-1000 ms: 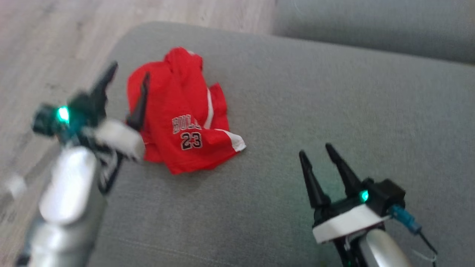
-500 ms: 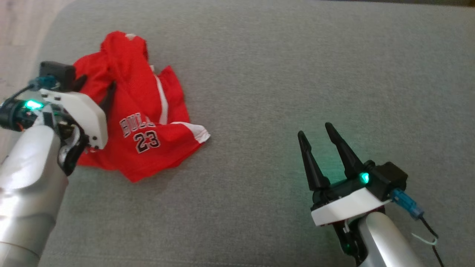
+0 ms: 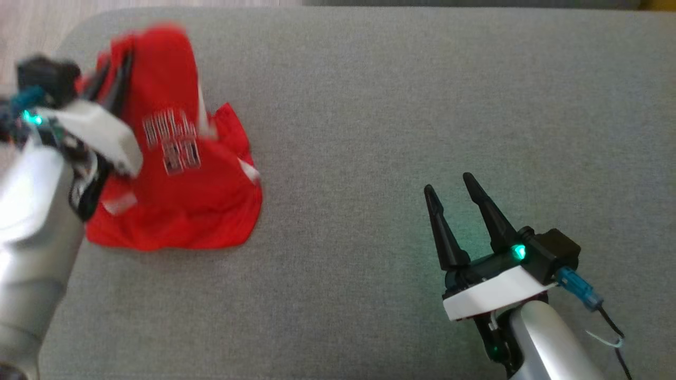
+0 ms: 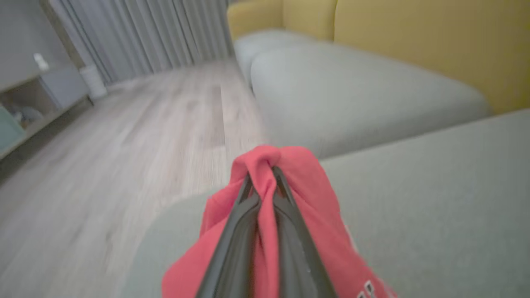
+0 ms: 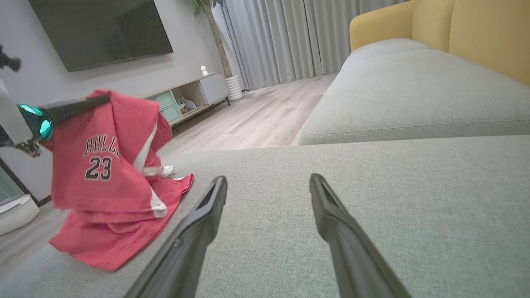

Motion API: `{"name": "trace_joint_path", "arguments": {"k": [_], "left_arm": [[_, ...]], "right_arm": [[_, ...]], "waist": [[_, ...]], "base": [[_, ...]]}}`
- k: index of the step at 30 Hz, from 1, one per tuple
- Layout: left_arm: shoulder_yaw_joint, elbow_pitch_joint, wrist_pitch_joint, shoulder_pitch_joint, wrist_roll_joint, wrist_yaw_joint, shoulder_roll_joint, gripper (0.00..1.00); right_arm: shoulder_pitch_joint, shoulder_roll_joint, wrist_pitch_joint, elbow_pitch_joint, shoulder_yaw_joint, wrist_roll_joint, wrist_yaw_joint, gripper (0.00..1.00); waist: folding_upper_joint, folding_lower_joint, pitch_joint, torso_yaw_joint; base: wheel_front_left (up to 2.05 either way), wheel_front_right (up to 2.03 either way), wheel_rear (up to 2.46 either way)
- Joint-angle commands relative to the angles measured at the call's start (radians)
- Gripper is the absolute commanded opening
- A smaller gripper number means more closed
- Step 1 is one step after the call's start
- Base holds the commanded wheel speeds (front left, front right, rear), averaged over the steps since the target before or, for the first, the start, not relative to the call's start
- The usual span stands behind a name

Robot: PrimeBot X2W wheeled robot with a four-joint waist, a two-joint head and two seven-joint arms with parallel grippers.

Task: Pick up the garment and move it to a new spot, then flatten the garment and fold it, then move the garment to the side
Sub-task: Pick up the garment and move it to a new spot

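Observation:
The garment (image 3: 179, 174) is a red jersey with white trim and the number 23. It hangs partly lifted over the left end of the grey sofa seat (image 3: 401, 105), its lower folds still resting on the cushion. My left gripper (image 3: 113, 71) is shut on a bunched top fold of the garment (image 4: 290, 186), red cloth wrapping both fingertips. In the right wrist view the garment (image 5: 107, 165) dangles from the left gripper (image 5: 101, 99). My right gripper (image 3: 449, 184) hovers open over bare cushion at the lower right, well apart from the cloth; its fingers (image 5: 198, 223) hold nothing.
Wood floor (image 4: 136, 136) lies past the seat's left edge. A second grey cushion (image 5: 414, 91) and a yellow backrest (image 5: 484, 33) stand beyond. A TV (image 5: 99, 29), low cabinet (image 5: 186, 99) and curtains (image 5: 290, 37) line the far wall.
My left gripper has shut on the garment's top fold and raised it, so the jersey now hangs stretched upward. The head camera has shifted. The right gripper has moved a little.

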Motion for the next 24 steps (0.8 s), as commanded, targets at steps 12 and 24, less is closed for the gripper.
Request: {"name": "trace_joint_path", "arguments": {"k": [12,24], "left_arm": [[-0.029,-0.272,-0.18,-0.156,0.007,0.002,-0.003,0.0],[-0.146,-0.425,-0.057,-0.136,-0.018,0.002,-0.025,0.0]], "right_arm": [[0.002,-0.002,-0.011,-0.027,0.033,0.047,0.007,1.0],[-0.023,-0.002,-0.011,-0.085,0.041,0.085,0.007,1.0]], "waist": [[0.0,0.0,-0.094,-0.052],[0.0,0.0,-0.04,-0.276]], "base": [[0.0,0.0,0.0],[0.0,0.0,0.0]]}}
